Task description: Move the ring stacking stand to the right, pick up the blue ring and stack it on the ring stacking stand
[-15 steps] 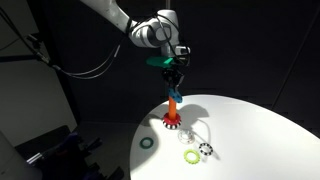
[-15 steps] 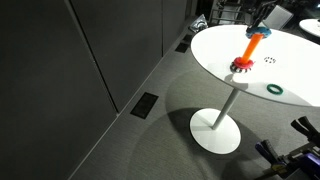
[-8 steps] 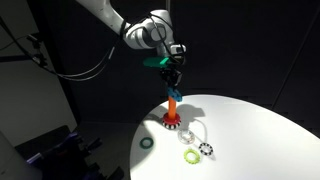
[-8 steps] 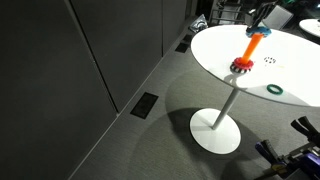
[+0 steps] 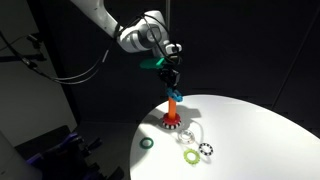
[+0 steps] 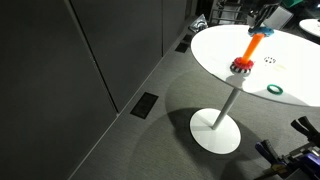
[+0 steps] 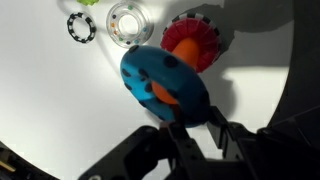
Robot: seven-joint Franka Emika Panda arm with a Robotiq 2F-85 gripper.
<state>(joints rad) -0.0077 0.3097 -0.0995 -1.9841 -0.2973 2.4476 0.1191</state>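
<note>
**Blue ring held at the tip of the peg**

The arm reaches in from above, and its pincer point(image 5: 172, 84) hangs directly over the ring stacking stand point(image 5: 172, 112). The stand is upright on the round white counter point(image 5: 250, 130), with its orange peg rising from the red toothed base.

From the wrist view, the pincer point(image 7: 198, 125) has its two dark fingers drawn in on the near rim of the blue ring point(image 7: 165, 72) and holds it at a tilt. The orange tip of the peg shows through the ring's hole, so the ring sits at the very top of the peg, well above the base. The red base point(image 7: 192, 45) peeks out beyond the ring's far edge.

In an exterior view, the stand point(image 6: 246, 55) is not far from the counter's rim point(image 6: 215, 50). From there the ring is small but plain to see at the top of the peg.

Other pieces lie flat on the counter:
- A clear ring point(image 7: 125, 22) lies just beside the red base.
- A small black-and-white ring point(image 7: 80, 27) is a little further off.
- A lime-green ring point(image 5: 190, 155) is next to the black one.
- A thin dark green ring point(image 5: 147, 142) lies apart from the rest, near the counter's edge.
</note>
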